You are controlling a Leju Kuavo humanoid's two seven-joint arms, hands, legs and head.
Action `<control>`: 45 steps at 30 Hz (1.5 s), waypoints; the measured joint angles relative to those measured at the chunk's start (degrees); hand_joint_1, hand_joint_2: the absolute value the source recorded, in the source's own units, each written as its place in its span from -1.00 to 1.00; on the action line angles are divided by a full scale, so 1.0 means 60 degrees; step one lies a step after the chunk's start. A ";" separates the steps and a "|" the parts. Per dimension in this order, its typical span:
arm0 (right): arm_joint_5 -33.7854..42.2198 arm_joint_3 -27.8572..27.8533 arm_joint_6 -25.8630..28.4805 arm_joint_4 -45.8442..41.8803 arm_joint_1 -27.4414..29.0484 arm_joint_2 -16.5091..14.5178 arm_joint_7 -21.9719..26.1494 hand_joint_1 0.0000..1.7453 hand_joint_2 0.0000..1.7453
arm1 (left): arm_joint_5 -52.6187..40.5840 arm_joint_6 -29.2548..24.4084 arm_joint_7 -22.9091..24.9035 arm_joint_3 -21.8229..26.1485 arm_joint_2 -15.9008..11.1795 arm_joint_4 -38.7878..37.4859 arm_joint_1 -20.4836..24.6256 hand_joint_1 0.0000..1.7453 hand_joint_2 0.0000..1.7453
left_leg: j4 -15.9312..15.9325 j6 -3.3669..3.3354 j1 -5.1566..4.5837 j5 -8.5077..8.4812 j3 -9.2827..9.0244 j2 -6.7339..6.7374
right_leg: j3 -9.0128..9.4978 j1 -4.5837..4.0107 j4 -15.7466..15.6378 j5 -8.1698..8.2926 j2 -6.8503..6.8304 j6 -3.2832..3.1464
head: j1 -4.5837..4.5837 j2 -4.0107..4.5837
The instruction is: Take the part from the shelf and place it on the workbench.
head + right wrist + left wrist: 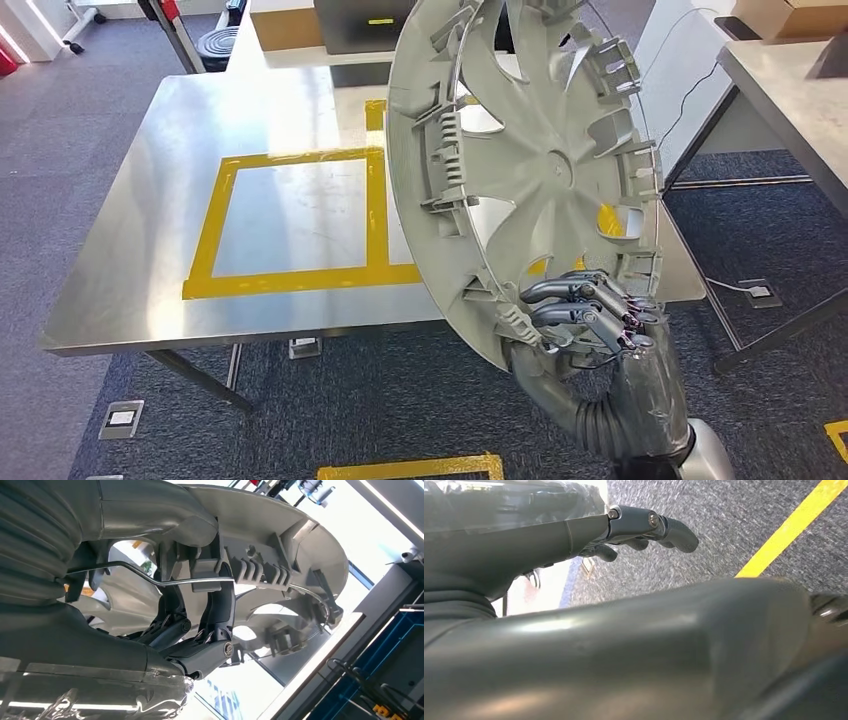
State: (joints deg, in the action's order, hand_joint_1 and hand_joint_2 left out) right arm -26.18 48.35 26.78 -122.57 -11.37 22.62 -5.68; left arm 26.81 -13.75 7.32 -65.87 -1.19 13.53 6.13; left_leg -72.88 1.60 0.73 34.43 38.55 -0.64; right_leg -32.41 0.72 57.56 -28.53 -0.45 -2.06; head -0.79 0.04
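Wheel cover (530, 170): grey plastic, round, spoked, with clips and a thin wire ring on the side facing the camera. It takes up the centre and upper right of the head view, held up on edge, tilted, in the air in front of the table.

Right hand (590, 320): lower right of the head view. Dark fingers (575, 292) curl over the lower rim of the wheel cover and grip it; the right wrist view shows fingers (220, 605) hooked around the rim beside the wire ring.

Left hand (634, 525): seen in the left wrist view over grey carpet with a yellow line (791, 527). Its fingers are slightly curled and apart, holding nothing.

Table (130, 270): bare metal top, left and centre of the head view, marked with a square of yellow tape (290, 278).

Second table (790, 100): upper right corner, well apart from the first.

Floor (60, 150): grey carpet.
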 joint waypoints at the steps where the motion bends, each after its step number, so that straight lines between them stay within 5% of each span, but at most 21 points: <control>1: 0.0000 0.0002 0.0001 0.0008 0.0002 0.0000 -0.0001 1.00 1.00 | 0.0001 0.0000 0.0001 -0.0019 -0.0005 0.0000 -0.0013 -1.00 1.00 | 0.0330 0.0018 0.0016 -0.0435 -0.0032 0.0001 | 0.0118 0.0009 0.0017 -0.0091 0.0016 0.0025 | -0.0015 0.0000; 4: 0.0002 0.0005 0.0003 0.0022 -0.0004 -0.0003 0.0000 1.00 1.00 | 0.0002 0.0000 -0.0003 -0.0044 -0.0017 0.0001 0.0002 -1.00 1.00 | 0.1616 0.0001 0.0005 -0.1403 -0.0463 0.0003 | 0.0429 0.0041 0.0046 -0.0349 0.0034 0.0152 | -0.0049 0.0001; 10: -0.0001 -0.0010 0.0012 0.0016 -0.0015 -0.0001 -0.0001 1.00 1.00 | 0.0025 -0.0005 0.0000 -0.0049 -0.0047 0.0000 -0.0009 -1.00 1.00 | 0.2253 -0.0389 -0.0006 -0.0957 -0.0825 -0.0023 | 0.0271 0.0008 0.0278 -0.0562 -0.0005 0.0430 | -0.0021 0.0001; 12: -0.0001 -0.0009 0.0014 0.0014 -0.0013 -0.0001 -0.0001 1.00 1.00 | 0.0025 -0.0006 -0.0001 -0.0049 -0.0043 0.0000 -0.0009 -1.00 1.00 | 0.2316 -0.0492 0.0017 -0.0898 -0.0948 -0.0028 | -0.0244 0.0018 0.1229 -0.0927 0.0001 0.0498 | 0.0060 0.0001; 14: -0.0001 -0.0001 0.0014 0.0024 0.0001 0.0001 -0.0001 1.00 1.00 | 0.0026 -0.0004 -0.0001 -0.0049 -0.0039 0.0000 -0.0014 -1.00 1.00 | 0.2321 -0.0541 -0.0001 -0.0814 -0.1029 -0.0031 | -0.1097 0.0021 0.2501 -0.1253 0.0000 0.0519 | 0.0128 0.0001; 16: -0.0001 -0.0003 0.0014 0.0034 0.0008 0.0004 -0.0001 1.00 1.00 | 0.0030 -0.0004 0.0002 -0.0049 -0.0041 0.0000 -0.0044 -1.00 1.00 | 0.2321 -0.0552 -0.0036 -0.0695 -0.1172 -0.0045 | -0.1567 0.0009 0.2842 -0.0924 0.0001 0.0462 | 0.0162 0.0000; 18: -0.0001 -0.0005 0.0014 0.0037 0.0007 0.0004 -0.0001 1.00 1.00 | 0.0033 -0.0004 0.0004 -0.0049 -0.0036 0.0000 -0.0054 -1.00 1.00 | 0.2323 -0.0542 -0.0071 -0.0540 -0.1397 -0.0070 | -0.1414 -0.0042 0.1887 0.0035 0.0009 0.0318 | 0.0187 0.0000; 20: -0.0001 -0.0005 0.0015 0.0034 0.0009 0.0004 -0.0001 1.00 1.00 | 0.0035 -0.0008 0.0001 -0.0049 -0.0018 0.0000 -0.0038 -1.00 1.00 | 0.2357 -0.0492 -0.0080 -0.0414 -0.1555 -0.0085 | -0.1084 -0.0130 0.0925 0.0618 0.0031 0.0154 | 0.0180 0.0002; 23: 0.0001 -0.0008 0.0018 0.0022 0.0008 0.0011 -0.0001 1.00 1.00 | 0.0042 -0.0008 0.0000 -0.0049 0.0011 0.0000 -0.0020 -1.00 1.00 | 0.2426 -0.0327 -0.0056 -0.0335 -0.1595 -0.0068 | -0.0869 -0.0225 0.0496 0.0505 0.0043 0.0017 | 0.0205 0.0002; 26: 0.0000 -0.0009 0.0021 0.0015 0.0007 0.0009 -0.0001 1.00 1.00 | 0.0045 -0.0018 -0.0001 -0.0051 0.0014 0.0000 0.0015 -1.00 1.00 | 0.2303 -0.0182 -0.0079 -0.0128 -0.1582 -0.0031 | -0.0600 -0.0133 0.0150 0.0330 0.0017 -0.0047 | 0.0182 0.0001; 30: 0.0003 -0.0001 0.0025 0.0039 0.0012 0.0006 -0.0001 1.00 1.00 | 0.0045 -0.0023 -0.0003 -0.0053 0.0002 0.0000 0.0003 -1.00 1.00 | 0.0169 -0.0071 -0.0059 0.0666 -0.0494 -0.0015 | -0.0225 -0.0079 -0.0018 0.0174 -0.0008 -0.0082 | 0.0037 0.0001; 32: 0.0007 0.0000 0.0026 0.0044 0.0019 0.0006 -0.0001 1.00 1.00 | 0.0045 -0.0021 -0.0016 -0.0055 -0.0005 0.0000 -0.0030 -1.00 1.00 | -0.0113 -0.0028 -0.0054 0.0285 -0.0136 -0.0013 | -0.0043 -0.0079 0.0005 0.0039 0.0011 -0.0060 | 0.0008 0.0001; 34: 0.0025 -0.0001 0.0026 0.0044 0.0023 0.0004 -0.0010 1.00 1.00 | 0.0045 -0.0013 -0.0092 -0.0057 -0.0015 0.0000 -0.0033 -1.00 1.00 | 0.0874 -0.0045 -0.0053 -0.0723 -0.0334 -0.0010 | 0.0174 -0.0073 0.0046 -0.0130 0.0024 -0.0011 | -0.0021 0.0000; 36: 0.0067 -0.0004 0.0026 0.0048 0.0022 0.0003 -0.0043 1.00 1.00 | 0.0045 0.0010 -0.0166 -0.0057 -0.0021 0.0000 -0.0024 -1.00 1.00 | 0.1731 -0.0125 -0.0083 -0.1256 -0.0632 -0.0004 | 0.0301 -0.0084 0.0068 -0.0247 0.0031 0.0068 | -0.0034 0.0000; 45: 0.0806 -0.0027 -0.0357 0.0281 -0.0335 0.0004 -0.0454 1.00 1.00 | -0.0021 0.0091 -0.0153 -0.0074 0.0037 0.0000 0.0067 -1.00 1.00 | 0.2217 -0.0264 -0.0099 -0.1015 -0.0772 -0.0068 | 0.0140 -0.0113 0.0122 -0.0258 0.0062 0.0133 | 0.0067 0.0001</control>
State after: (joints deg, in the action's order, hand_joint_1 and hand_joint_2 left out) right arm -21.34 48.19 24.64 -120.89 -13.38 22.64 -8.40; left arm 26.69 -13.20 6.40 -66.31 -0.96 13.53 6.53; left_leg -59.57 0.01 0.14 28.34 33.92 -1.05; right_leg -31.57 0.04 58.30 -30.08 -0.07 -1.26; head -0.38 0.04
